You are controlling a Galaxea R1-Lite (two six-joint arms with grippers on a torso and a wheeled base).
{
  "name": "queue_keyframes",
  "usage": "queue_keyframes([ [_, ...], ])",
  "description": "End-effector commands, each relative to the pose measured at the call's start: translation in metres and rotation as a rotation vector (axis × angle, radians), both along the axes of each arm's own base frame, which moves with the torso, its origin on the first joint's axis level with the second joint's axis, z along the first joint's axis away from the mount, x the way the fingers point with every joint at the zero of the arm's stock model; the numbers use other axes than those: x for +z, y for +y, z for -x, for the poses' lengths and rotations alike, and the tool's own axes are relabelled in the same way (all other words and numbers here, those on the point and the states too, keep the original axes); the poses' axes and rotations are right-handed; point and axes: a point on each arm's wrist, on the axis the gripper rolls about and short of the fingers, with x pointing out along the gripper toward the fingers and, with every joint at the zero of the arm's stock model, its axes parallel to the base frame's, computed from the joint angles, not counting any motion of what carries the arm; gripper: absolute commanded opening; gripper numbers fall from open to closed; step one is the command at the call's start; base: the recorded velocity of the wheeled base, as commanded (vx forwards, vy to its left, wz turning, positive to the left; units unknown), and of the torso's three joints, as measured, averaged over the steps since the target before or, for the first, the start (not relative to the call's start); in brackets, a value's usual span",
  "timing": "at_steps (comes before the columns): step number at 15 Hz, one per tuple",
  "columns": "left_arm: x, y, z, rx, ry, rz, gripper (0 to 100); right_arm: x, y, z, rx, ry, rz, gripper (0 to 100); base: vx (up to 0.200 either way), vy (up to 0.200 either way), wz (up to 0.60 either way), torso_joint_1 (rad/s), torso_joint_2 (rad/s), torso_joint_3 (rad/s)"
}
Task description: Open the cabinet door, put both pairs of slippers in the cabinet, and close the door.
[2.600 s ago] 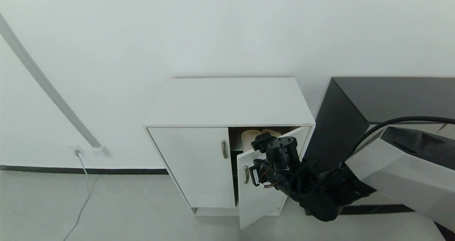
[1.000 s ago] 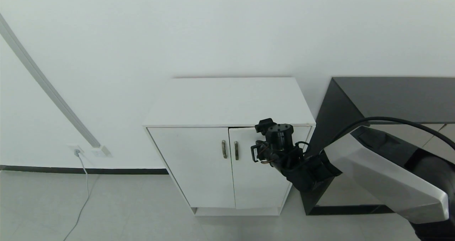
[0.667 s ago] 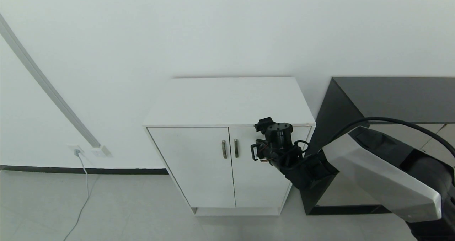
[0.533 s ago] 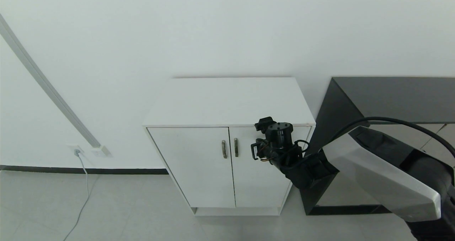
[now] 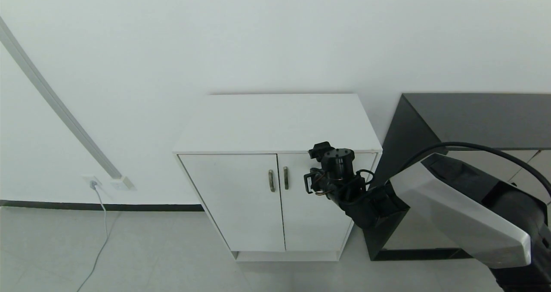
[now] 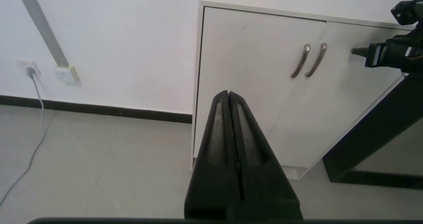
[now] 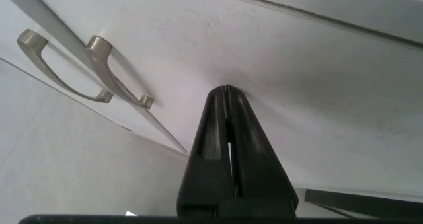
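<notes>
The white cabinet stands against the wall with both doors flush and what is inside hidden. My right arm is at the upper part of the right door. In the right wrist view my right gripper is shut, its tip against that door's face, beside the two metal handles. My left gripper is shut on nothing and hangs well in front of the cabinet, level with the left door.
A dark, glossy cabinet stands directly to the right of the white one. To the left, a wall socket has a grey cable trailing onto the tiled floor. A grey conduit runs diagonally down the wall.
The right door stood ajar with beige slippers on the shelf behind it; my right gripper pushed it shut. Over the last second the arm has barely moved.
</notes>
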Motion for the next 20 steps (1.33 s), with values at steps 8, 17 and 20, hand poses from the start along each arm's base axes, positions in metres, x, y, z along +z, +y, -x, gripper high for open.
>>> queue_keyframes([
  [8,0.0,0.0,0.0,0.0,0.0,0.0,0,0.03,-0.007,0.034,0.027,-0.009,-0.007,0,0.0,0.0,0.0,0.0,0.0,0.0],
  [17,0.0,0.0,0.0,-0.001,-0.001,0.003,0,0.082,-0.11,0.114,-0.094,-0.04,-0.02,0,0.0,0.0,0.0,0.0,0.0,0.0],
  [20,0.0,0.0,0.0,-0.001,-0.002,0.005,0,0.093,-0.16,0.142,-0.19,-0.041,-0.016,0,0.0,0.0,0.0,0.0,0.0,0.0],
])
